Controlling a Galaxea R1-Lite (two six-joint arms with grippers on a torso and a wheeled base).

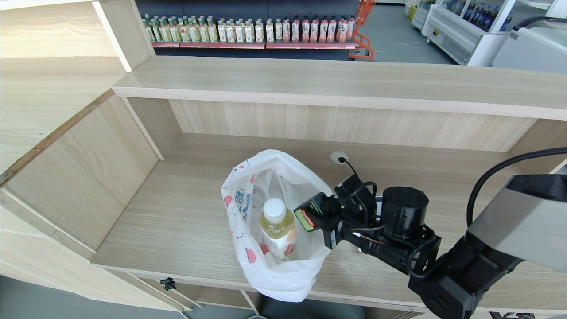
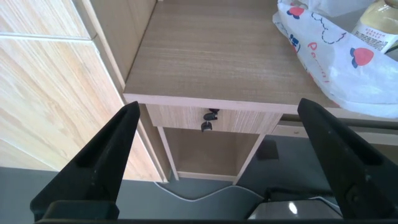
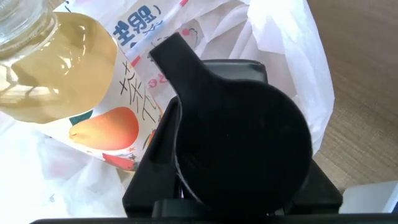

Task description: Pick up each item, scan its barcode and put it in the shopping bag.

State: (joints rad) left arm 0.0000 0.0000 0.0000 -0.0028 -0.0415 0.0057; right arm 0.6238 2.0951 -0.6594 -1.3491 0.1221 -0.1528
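Right gripper, clamped on one pump-top bottle, sits beside one shopping bag at the counter's front edge, one bottle upright inside. Left gripper gapes wide below that edge.

Pale wood counter, raised ledge behind; drink shelves, chest freezer, grey floor

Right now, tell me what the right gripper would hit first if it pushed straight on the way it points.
The right gripper would probably meet the shopping bag first, at its rim; the drink bottle stands just behind. Depth is unclear.
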